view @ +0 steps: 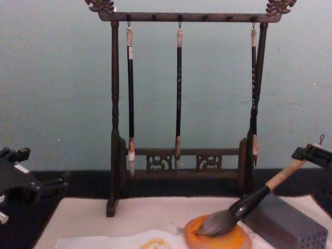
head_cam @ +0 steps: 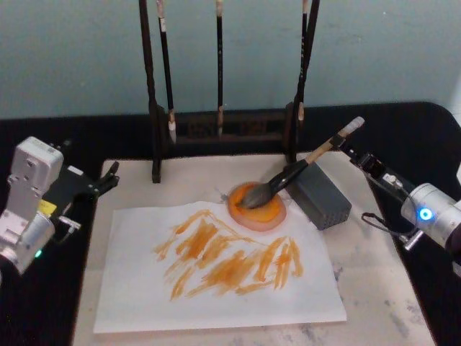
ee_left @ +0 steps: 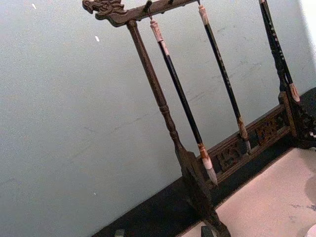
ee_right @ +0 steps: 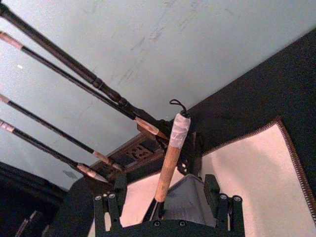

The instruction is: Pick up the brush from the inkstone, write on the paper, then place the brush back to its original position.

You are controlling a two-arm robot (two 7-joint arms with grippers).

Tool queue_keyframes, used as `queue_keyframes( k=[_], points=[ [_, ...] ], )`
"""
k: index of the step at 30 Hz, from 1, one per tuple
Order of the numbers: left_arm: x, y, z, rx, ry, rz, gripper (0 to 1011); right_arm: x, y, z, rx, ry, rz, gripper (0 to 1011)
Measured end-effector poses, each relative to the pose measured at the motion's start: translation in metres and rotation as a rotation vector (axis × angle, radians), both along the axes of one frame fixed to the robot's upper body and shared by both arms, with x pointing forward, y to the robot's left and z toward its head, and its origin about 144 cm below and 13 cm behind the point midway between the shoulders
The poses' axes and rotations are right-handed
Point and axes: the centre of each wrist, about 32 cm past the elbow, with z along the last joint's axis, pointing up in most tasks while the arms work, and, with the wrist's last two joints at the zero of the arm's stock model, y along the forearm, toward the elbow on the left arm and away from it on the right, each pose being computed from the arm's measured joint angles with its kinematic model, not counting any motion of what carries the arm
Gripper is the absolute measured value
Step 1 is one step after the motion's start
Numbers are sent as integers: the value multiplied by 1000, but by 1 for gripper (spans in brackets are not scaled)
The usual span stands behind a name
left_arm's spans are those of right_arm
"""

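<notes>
Plainly, the brush (head_cam: 288, 176) lies at rest. Its bushy grey head sits in the inkstone (head_cam: 270, 215), a round, flat orange dish with a paler rim. Its black ferrule and tan wooden handle slant up across the top edge of a grey rectangular block (head_cam: 320, 194) just beside the dish. The block's near face is pitted with small holes. The handle's white-wrapped end, topped by a small dark loop, points toward the right gripper (ee_right: 165, 185). That gripper reaches in from the right side of the table. In the right wrist view its two black fingers (ee_right: 212, 190) stand spread on either side of the handle, with a gap on each side, so the pincer is open and clasps nothing.

The paper (head_cam: 216, 295) is a smooth white sheet streaked with ragged orange strokes. It lies flat on a beige mat (head_cam: 374, 252) with a stitched brown border, and the inkstone sits at the sheet's far edge. Behind them, on the mat's far edge, stands a dark carved wooden rack (view: 115, 104) with turned posts, curled finials and a pierced lower rail. Three thin dark brushes (view: 178, 93) hang from it by their ends.

The left gripper (head_cam: 109, 176) sits over the black tabletop near the mat's far left corner. Its short dark tips are parted and empty, well apart from the brush.
</notes>
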Motion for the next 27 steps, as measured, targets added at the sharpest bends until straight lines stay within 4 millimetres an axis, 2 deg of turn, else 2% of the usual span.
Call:
queue_keyframes(
  k=[13,27],
  points=[
    [0,0,0,0,0,0,1001,26,13,-7,71,19,-21,1000],
    [0,0,0,0,0,0,1001,56,14,-18,93,15,-24,1000]
  ],
)
